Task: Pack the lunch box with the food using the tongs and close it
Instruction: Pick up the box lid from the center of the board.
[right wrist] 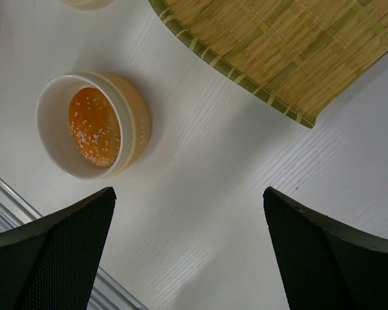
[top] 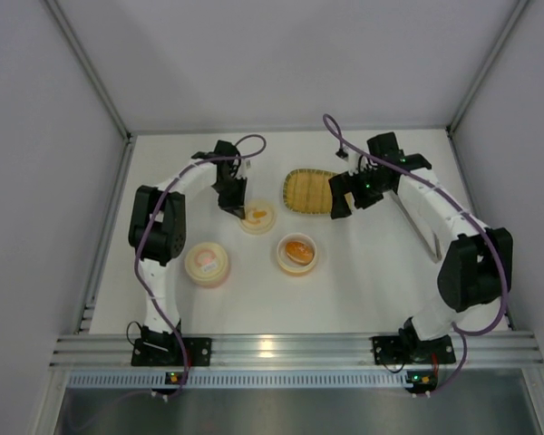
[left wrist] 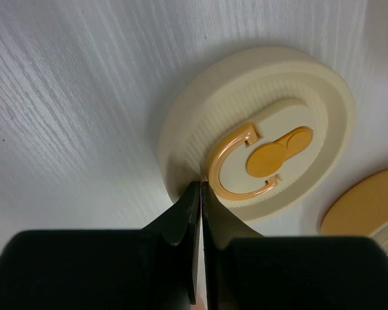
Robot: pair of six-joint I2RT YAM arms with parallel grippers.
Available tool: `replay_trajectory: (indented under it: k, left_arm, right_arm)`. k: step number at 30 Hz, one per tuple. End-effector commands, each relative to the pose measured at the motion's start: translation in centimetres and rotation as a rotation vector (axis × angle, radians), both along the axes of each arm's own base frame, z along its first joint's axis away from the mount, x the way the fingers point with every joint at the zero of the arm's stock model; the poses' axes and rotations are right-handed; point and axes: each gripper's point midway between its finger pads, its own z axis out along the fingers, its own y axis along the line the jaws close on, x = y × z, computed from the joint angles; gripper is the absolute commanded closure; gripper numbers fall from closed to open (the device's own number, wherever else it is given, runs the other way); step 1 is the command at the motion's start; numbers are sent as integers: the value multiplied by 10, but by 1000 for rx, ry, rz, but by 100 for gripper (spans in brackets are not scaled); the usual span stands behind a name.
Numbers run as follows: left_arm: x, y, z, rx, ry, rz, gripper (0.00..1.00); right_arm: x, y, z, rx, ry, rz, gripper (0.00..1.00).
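White table (top: 344, 299): carries everything, both arm bases bolted at its near edge.

Woven yellow tray with a green rim (top: 310, 192) (right wrist: 291, 51): sits at the far middle, long axis left to right. Shows bare weave where the right wrist view catches it.

Tongs (top: 419, 228): lie flat on the table at the right, well apart from the tray and the round containers. Partly hidden by the right arm's white link. Long axis runs diagonally, from far-left near the right gripper to near-right toward that arm's elbow. Cannot tell which end is the joined one. Touched by neither gripper.

Right gripper (top: 337, 195) (right wrist: 188, 194): hangs over the tray's right end, fingers spread wide, nothing between them, only bare table below.

Left gripper (top: 233, 208) (left wrist: 201, 186): fingers pressed tight together with no visible gap, tips down at the left edge of the lid's ribbed top, just beside the ring handle. Cannot tell whether anything thin is caught between them.

Round cream container with a pinkish wall (top: 207, 264): stands near the left arm, nearest of the 3 round pieces.

Round cream bowl (top: 297, 253) (right wrist: 132, 123): stands upright and open in front of the tray.

Cream lid (top: 257, 216) (left wrist: 310, 84): lies on the table left of the tray, top side up.

Orange food piece (top: 298, 251) (right wrist: 94, 126): rounded, speckled with white grains, sits inside the bowl.

Orange ring handle (left wrist: 226, 171): C-shaped, folded flat on the lid's centre.
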Motion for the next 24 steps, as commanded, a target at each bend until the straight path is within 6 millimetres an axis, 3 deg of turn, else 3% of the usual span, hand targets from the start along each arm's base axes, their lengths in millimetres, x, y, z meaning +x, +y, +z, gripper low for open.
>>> replay_trajectory:
  k: [1, 7, 11, 12, 14, 15, 17, 18, 24]
  left_arm:
    - [-12, 16, 10, 41, 1, -14, 91]
    - [-13, 26, 21, 40, 1, 27, 76]
    - [-14, 32, 13, 35, 42, 31, 77]
    - [-14, 34, 11, 43, 43, 20, 78]
    - [-12, 38, 10, 55, 37, 19, 79]
    - [-11, 39, 10, 55, 33, 13, 79]
    - [-11, 39, 14, 49, 31, 10, 78]
    - [-10, 38, 17, 36, 25, 9, 78]
    - [-6, 37, 29, -43, 28, 40, 77]
  right_arm:
    - [23, 26, 26, 61, -111, 15, 5]
    - [36, 57, 38, 128, -175, 1, 9]
    - [46, 91, 45, 195, -177, -10, 19]
    - [45, 105, 36, 196, -150, 10, 20]
    - [48, 122, 39, 221, -140, 15, 21]
    - [45, 135, 29, 222, -111, 33, 23]
    - [43, 153, 29, 262, -87, 37, 24]
    - [39, 164, 19, 265, -55, 48, 26]
    - [37, 204, -4, 294, 27, 18, 31]
